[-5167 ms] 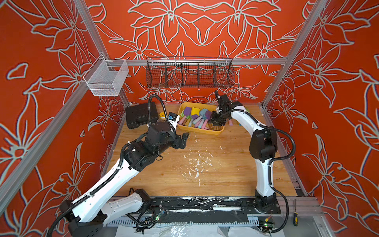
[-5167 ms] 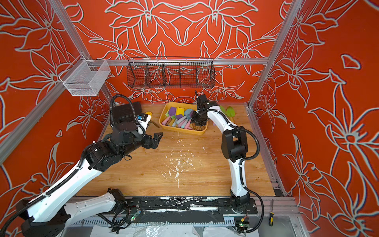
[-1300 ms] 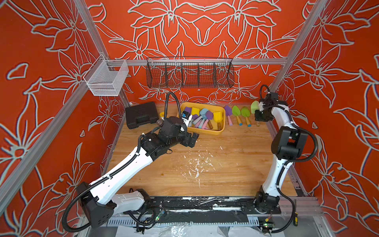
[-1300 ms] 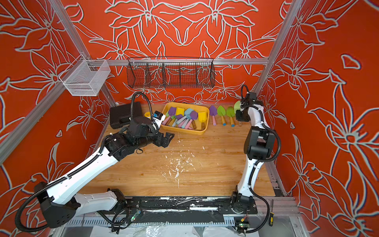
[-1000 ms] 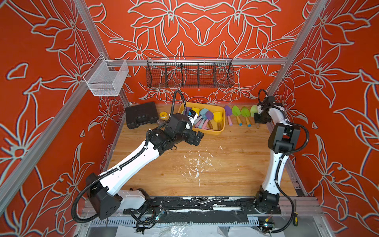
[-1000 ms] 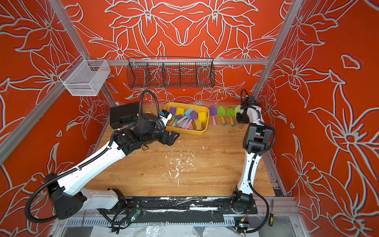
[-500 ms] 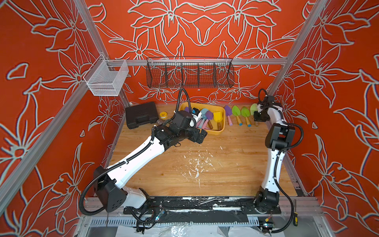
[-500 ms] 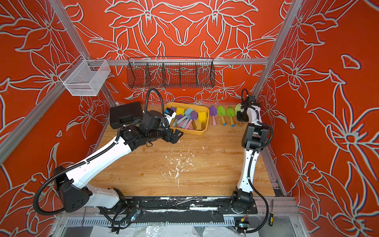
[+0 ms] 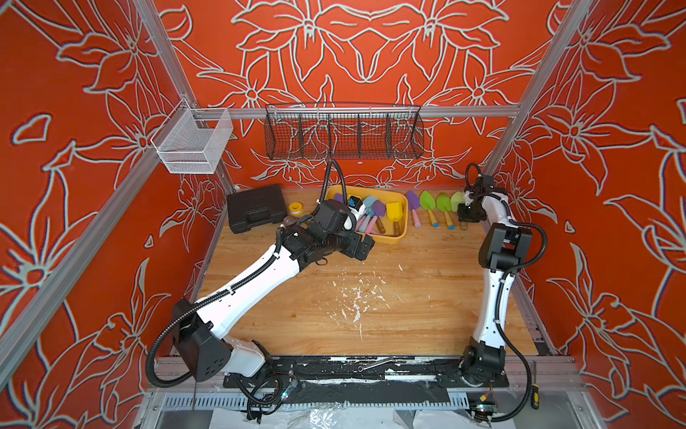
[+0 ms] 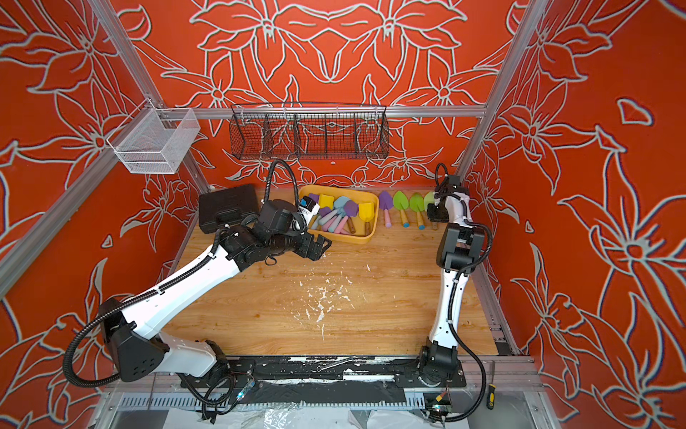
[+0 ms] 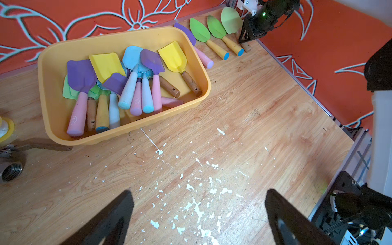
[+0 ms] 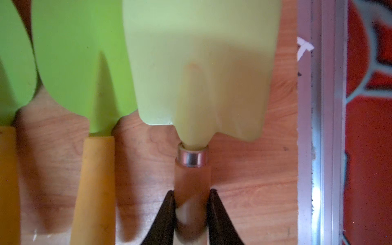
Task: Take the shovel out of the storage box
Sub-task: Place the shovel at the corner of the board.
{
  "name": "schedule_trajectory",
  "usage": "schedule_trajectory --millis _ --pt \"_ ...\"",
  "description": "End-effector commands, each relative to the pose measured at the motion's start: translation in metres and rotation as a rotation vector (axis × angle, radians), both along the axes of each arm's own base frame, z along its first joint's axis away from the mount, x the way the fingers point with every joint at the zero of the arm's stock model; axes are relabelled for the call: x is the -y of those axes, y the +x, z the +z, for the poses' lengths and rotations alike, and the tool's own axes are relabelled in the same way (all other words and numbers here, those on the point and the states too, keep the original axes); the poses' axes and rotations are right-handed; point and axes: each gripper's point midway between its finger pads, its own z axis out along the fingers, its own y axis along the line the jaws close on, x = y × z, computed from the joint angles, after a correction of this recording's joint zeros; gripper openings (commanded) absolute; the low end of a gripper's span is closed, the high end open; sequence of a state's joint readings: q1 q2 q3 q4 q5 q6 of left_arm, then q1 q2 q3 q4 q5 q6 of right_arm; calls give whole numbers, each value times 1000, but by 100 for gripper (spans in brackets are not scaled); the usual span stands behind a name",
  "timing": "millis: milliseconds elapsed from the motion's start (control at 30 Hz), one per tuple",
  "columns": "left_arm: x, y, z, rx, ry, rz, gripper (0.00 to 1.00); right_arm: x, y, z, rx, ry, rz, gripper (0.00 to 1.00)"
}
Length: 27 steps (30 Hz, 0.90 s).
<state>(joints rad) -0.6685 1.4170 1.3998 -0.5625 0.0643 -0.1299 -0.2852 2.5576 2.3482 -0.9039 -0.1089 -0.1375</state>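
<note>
The yellow-orange storage box (image 9: 386, 241) (image 10: 356, 239) (image 11: 63, 48) stands at the back of the table with several coloured shovels piled in it. A pale green shovel (image 12: 201, 63) (image 9: 457, 200) (image 11: 230, 20) lies outside the box by the right edge, at the end of a row of shovels. My right gripper (image 12: 192, 191) (image 9: 469, 214) is shut on its wooden handle. I cannot tell whether the blade touches the wood. In front of the box's near left corner, my left gripper (image 11: 198, 191) (image 9: 362, 247) hovers open with nothing in it.
Two green shovels (image 9: 427, 200) and a purple one (image 9: 412, 200) lie in the row right of the box. A black tool case (image 9: 256, 208), a yellow tape roll (image 9: 295, 207) and a metal valve (image 11: 10, 167) sit left. Wire baskets (image 9: 343, 132) hang behind. An aluminium rail (image 12: 318, 127) borders the right edge.
The right gripper has carried the pale green shovel from the box to the right end of the row and settled lower. The left arm has stretched forward to the box's front.
</note>
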Motion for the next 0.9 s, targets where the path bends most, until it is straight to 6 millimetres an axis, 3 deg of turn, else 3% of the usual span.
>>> schedule_trajectory --millis 0,400,667,867 --pt "-3 1 4 9 16 -1 97 6 2 -15 -21 -16 -12 10" --pt "-7 2 13 28 2 28 97 8 7 -9 6 -12 -31 46" --pt "-11 0 24 48 -18 46 97 8 10 32 73 -18 -55 55" --pt "-21 -4 34 63 -31 84 97 9 7 90 161 -36 -93 60"
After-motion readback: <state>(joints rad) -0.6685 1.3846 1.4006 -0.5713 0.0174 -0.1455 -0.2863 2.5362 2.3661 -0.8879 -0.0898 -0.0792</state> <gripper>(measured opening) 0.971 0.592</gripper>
